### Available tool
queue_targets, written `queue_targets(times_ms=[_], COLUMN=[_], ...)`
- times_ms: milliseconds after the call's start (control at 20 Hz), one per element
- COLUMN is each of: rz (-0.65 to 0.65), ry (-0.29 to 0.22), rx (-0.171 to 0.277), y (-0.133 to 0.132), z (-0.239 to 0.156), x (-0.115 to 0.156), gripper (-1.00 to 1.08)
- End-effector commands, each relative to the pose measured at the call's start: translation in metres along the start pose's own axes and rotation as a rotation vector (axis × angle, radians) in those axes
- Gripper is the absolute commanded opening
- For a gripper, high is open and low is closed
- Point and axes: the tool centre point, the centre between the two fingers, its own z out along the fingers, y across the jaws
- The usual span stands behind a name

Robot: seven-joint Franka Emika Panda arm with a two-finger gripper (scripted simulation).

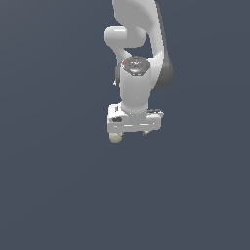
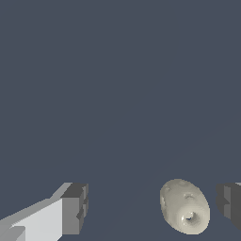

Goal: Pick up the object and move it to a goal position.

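The object is a small cream-beige ball (image 1: 115, 137) with a pitted surface. In the exterior view it shows just under the left end of the white gripper (image 1: 131, 134), whose fingers are mostly hidden behind the hand. In the wrist view the ball (image 2: 185, 205) lies between the two fingers, much closer to one dark pad (image 2: 229, 204) than to the other (image 2: 75, 212). The gripper (image 2: 153, 207) is open, its jaws wide apart, and neither pad touches the ball. I cannot tell whether the ball rests on the floor.
A plain dark grey-blue surface (image 1: 58, 185) fills both views. The white arm (image 1: 141, 44) rises above the gripper. No goal marker shows.
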Motion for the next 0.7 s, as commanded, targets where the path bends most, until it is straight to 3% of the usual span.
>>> queue_targets(times_ms=[0, 650], rz=[0.0, 0.03], ry=[0.0, -0.001], rx=[0.0, 0.012], y=[0.0, 0.021], z=[0.0, -0.006], x=[0.0, -0.002], gripper=[1.0, 1.0])
